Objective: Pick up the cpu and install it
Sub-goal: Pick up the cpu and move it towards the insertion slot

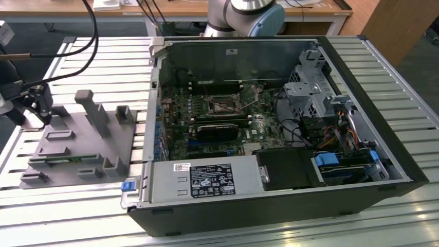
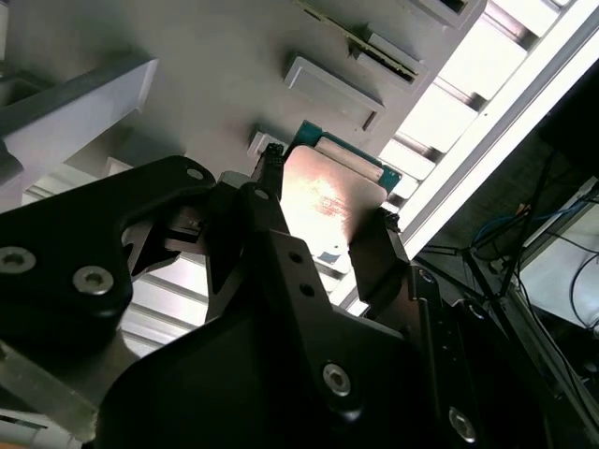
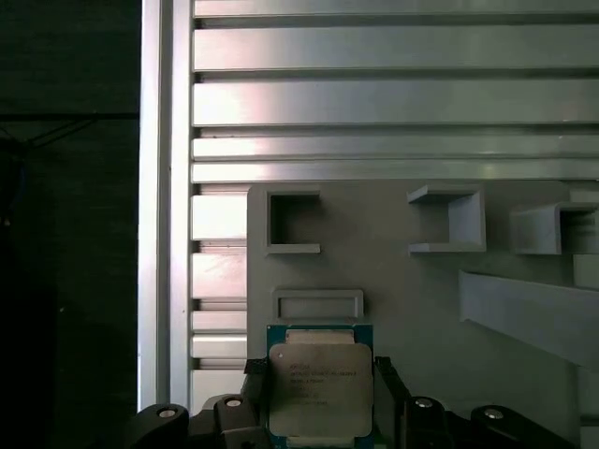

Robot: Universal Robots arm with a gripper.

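Note:
The cpu [image 3: 319, 389], a flat square chip with a shiny metal top and a green edge, sits between the two black fingers of my gripper [image 3: 320, 376], which press against its opposite sides. In the second wrist view the cpu [image 2: 328, 201] shows its bright top between the same fingers [image 2: 270, 178]. In the exterior view my gripper [image 1: 39, 110] hangs over the left end of the grey fixture plate [image 1: 72, 149], far from the open computer case [image 1: 357, 108]. The motherboard's bare cpu socket [image 1: 223, 105] lies inside the case.
Grey blocks and posts [image 1: 92, 110] stand up from the fixture plate. The slatted metal table [image 1: 61, 206] carries plate and case. A black block [image 1: 218, 131] sits below the socket, with cables and drive cages [image 1: 315, 92] at the exterior view's right. Black cables [image 1: 75, 51] run overhead.

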